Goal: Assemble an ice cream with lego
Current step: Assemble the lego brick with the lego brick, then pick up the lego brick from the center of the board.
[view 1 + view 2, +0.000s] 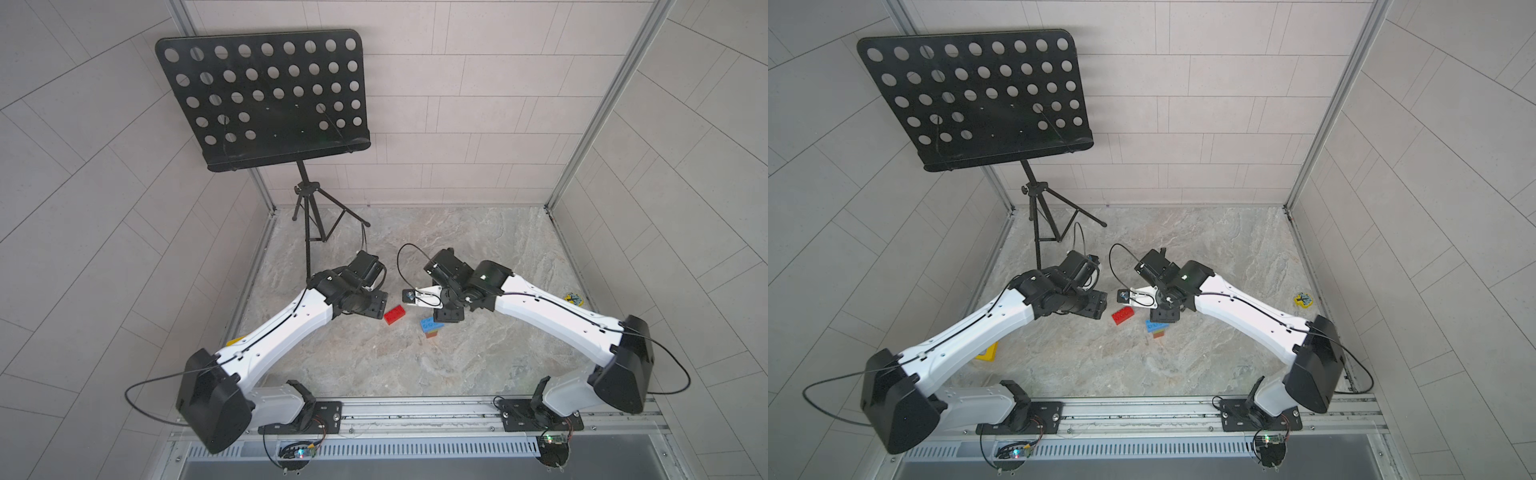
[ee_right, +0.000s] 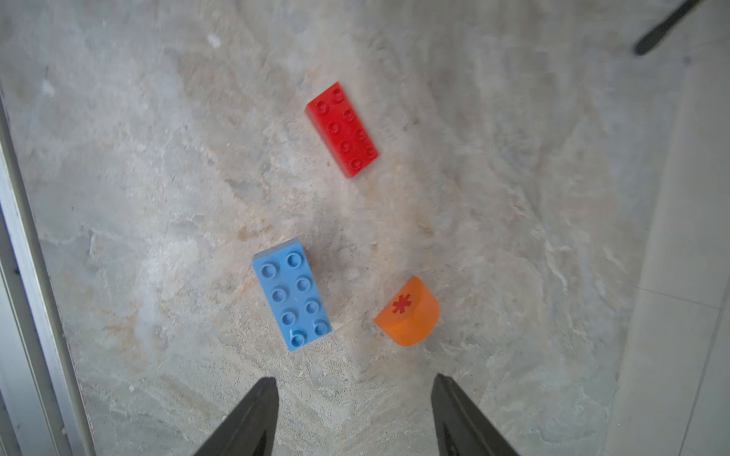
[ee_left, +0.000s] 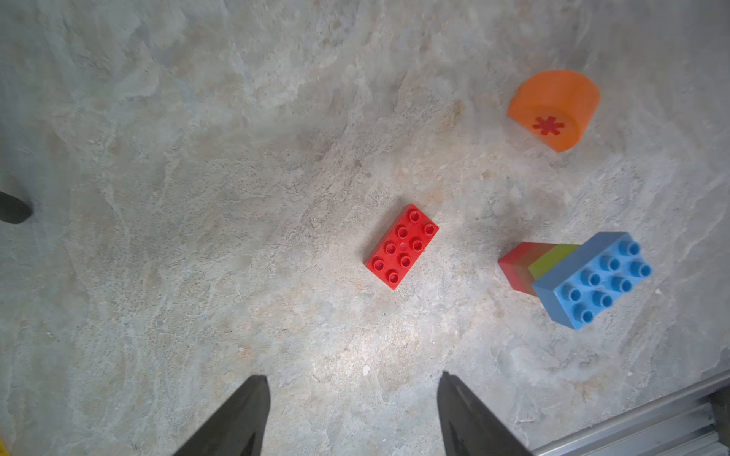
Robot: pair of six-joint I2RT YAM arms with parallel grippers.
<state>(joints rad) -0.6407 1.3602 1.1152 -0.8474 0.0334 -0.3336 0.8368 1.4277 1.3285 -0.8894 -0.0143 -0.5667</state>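
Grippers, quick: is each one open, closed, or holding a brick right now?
Left gripper: open, holding nothing.
Right gripper: open, holding nothing.

Marbled tabletop [image 1: 457, 249] with red brick [image 1: 394, 314], blue-topped stack [image 1: 429, 325], orange dome [image 3: 553, 110]

loose red brick [image 3: 402, 246] lies studs-up near blue-topped stack [image 3: 592, 280], orange dome [image 3: 553, 110] apart.

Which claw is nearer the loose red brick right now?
Left. The left claw hovers just beside the red brick; the right claw hangs by the blue brick, with the red one beyond it.
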